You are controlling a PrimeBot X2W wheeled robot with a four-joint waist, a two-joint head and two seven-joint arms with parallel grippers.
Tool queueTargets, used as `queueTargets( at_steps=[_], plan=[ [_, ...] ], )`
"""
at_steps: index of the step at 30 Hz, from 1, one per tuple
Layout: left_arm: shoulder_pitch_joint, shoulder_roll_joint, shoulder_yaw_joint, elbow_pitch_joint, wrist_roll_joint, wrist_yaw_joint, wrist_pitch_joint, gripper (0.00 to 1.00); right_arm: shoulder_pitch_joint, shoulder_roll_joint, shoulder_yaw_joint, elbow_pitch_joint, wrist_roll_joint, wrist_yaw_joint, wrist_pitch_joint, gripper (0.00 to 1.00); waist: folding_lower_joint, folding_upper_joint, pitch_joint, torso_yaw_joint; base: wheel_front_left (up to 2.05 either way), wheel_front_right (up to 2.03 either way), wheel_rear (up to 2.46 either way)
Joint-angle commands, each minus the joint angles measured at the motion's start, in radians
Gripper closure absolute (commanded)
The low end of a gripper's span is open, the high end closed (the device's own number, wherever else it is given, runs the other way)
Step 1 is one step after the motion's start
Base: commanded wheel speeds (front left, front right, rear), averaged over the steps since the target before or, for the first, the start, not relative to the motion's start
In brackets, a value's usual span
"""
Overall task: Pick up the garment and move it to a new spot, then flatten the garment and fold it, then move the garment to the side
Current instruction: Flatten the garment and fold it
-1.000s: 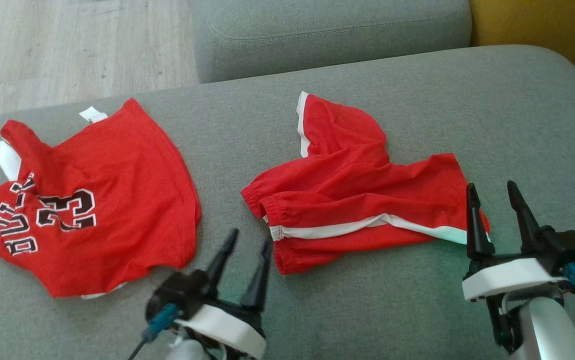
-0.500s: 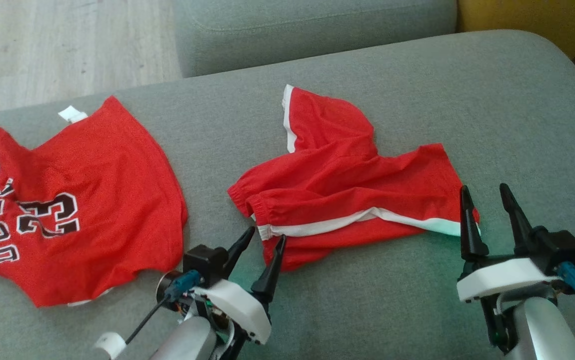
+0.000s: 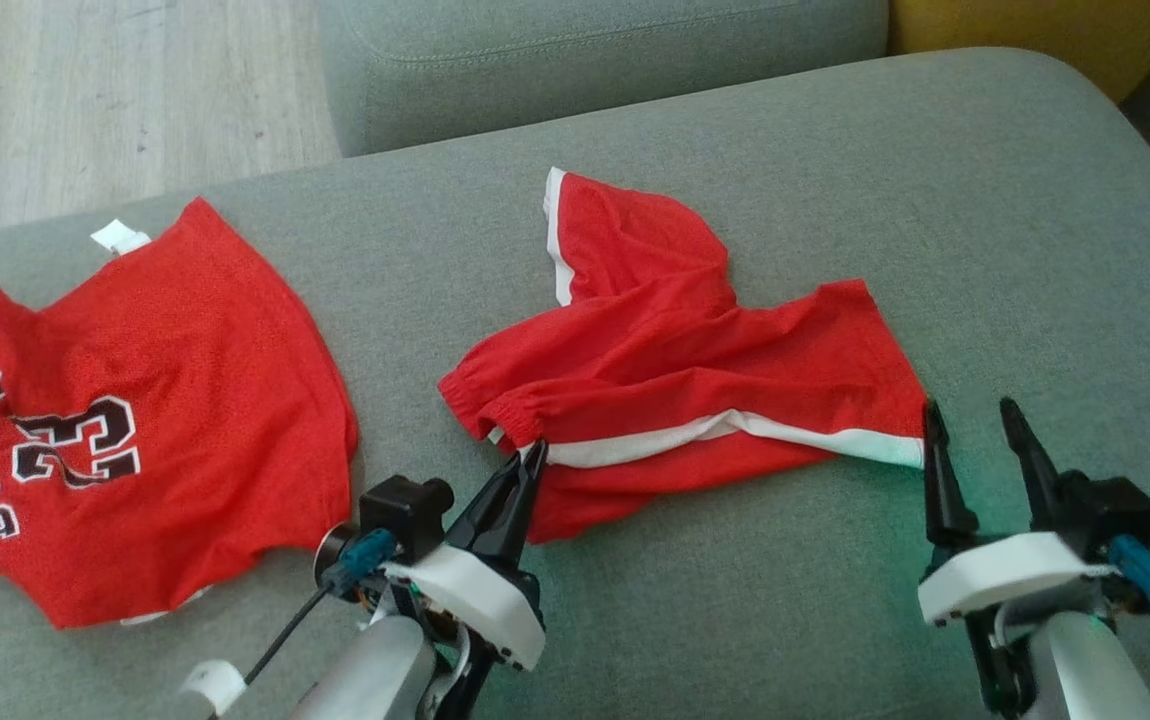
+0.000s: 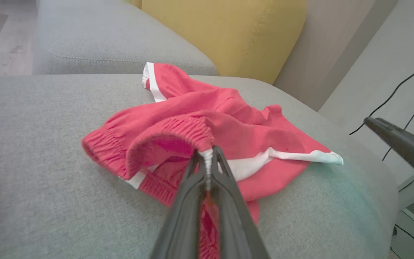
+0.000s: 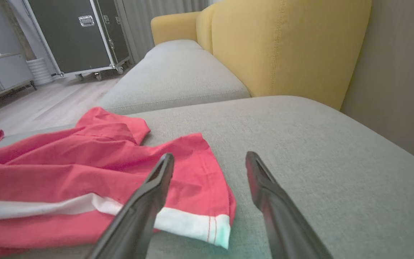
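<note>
The garment is a pair of crumpled red shorts [image 3: 675,370] with white side stripes, lying in the middle of the grey sofa seat [image 3: 835,180]. My left gripper [image 3: 530,460] is shut on the elastic waistband at the shorts' near left corner; the left wrist view shows its tips [image 4: 207,154] pinching the white-edged band of the shorts [image 4: 228,122]. My right gripper [image 3: 970,410] stands open just beside the white hem at the right end. In the right wrist view it [image 5: 210,158] hovers over the hem corner of the shorts [image 5: 84,162], nothing between its fingers.
A red jersey [image 3: 155,400] with the number 23 lies spread at the left of the seat. A second grey cushion [image 3: 585,50] sits behind, wooden floor [image 3: 85,90] at the far left, a yellow backrest [image 5: 282,43] at the right.
My left gripper has reached forward to the shorts' waistband and shut on it. The right gripper stays open by the hem. The head camera has shifted a little.
</note>
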Motion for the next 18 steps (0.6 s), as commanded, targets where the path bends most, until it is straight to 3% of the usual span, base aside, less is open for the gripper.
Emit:
queueTargets(
  at_steps=[1,18],
  plan=[
    [-0.036,0.015,0.020,-0.038,-0.009,-0.004,-0.016,1.00,-0.036,-0.002,0.013,-0.012,-0.010,0.004,-0.014,0.00,-0.0001,0.0000,-0.003,0.001,0.00,0.00,0.00],
    [-0.016,0.026,-0.002,-0.089,-0.009,0.009,-0.034,1.00,-0.099,-0.002,-0.037,0.246,-0.055,0.004,0.040,0.00,-0.0001,0.0000,-0.016,0.025,0.00,0.00,0.00]
  ],
)
